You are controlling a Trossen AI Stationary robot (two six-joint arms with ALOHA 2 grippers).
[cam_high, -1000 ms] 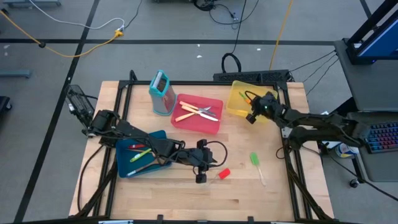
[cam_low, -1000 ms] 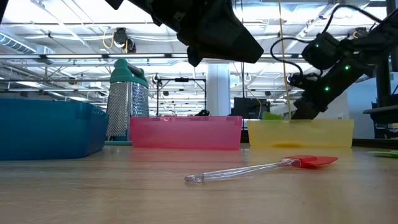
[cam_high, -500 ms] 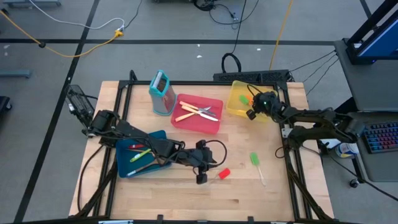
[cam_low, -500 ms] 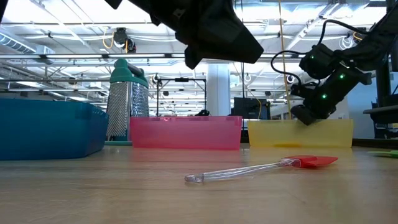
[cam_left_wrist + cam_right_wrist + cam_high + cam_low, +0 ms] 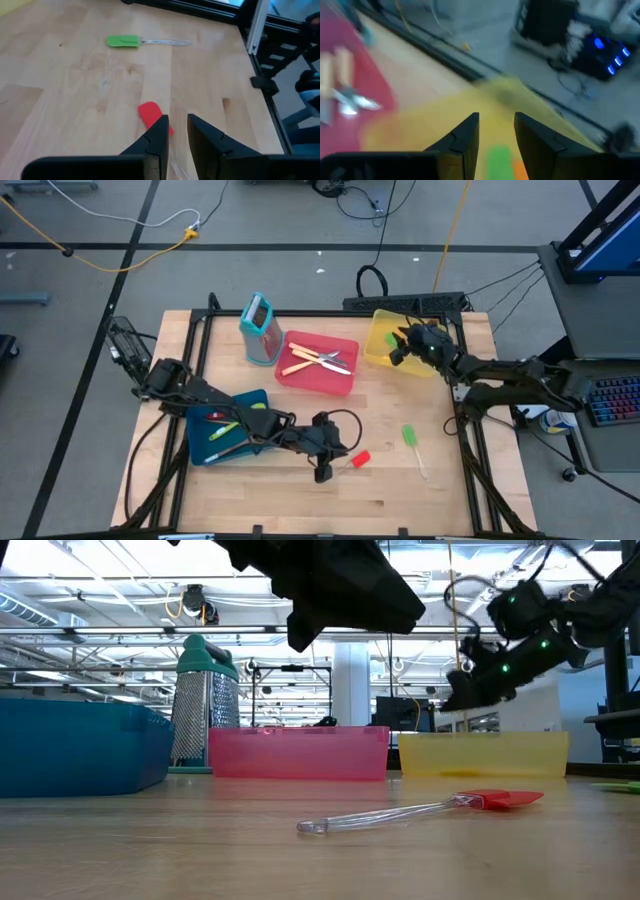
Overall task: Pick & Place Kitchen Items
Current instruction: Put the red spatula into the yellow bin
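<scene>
No readable text, label, brand or number on anything in view

Grey concrete floor [image 5: 250,240] around the light wood surface [image 5: 300,490], marked with dark tape lines. Yellow cable [image 5: 140,250] and black cables [image 5: 360,200] trail across it. Keyboard [image 5: 612,400] on a side desk. Low view: industrial ceiling trusses [image 5: 100,635], bright overhead lighting, white column [image 5: 352,685].

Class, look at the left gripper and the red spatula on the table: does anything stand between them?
Nothing visible does. The left gripper hovers high over the red spatula, which lies alone on the bare wooden table; the green spatula lies well beyond.
</scene>
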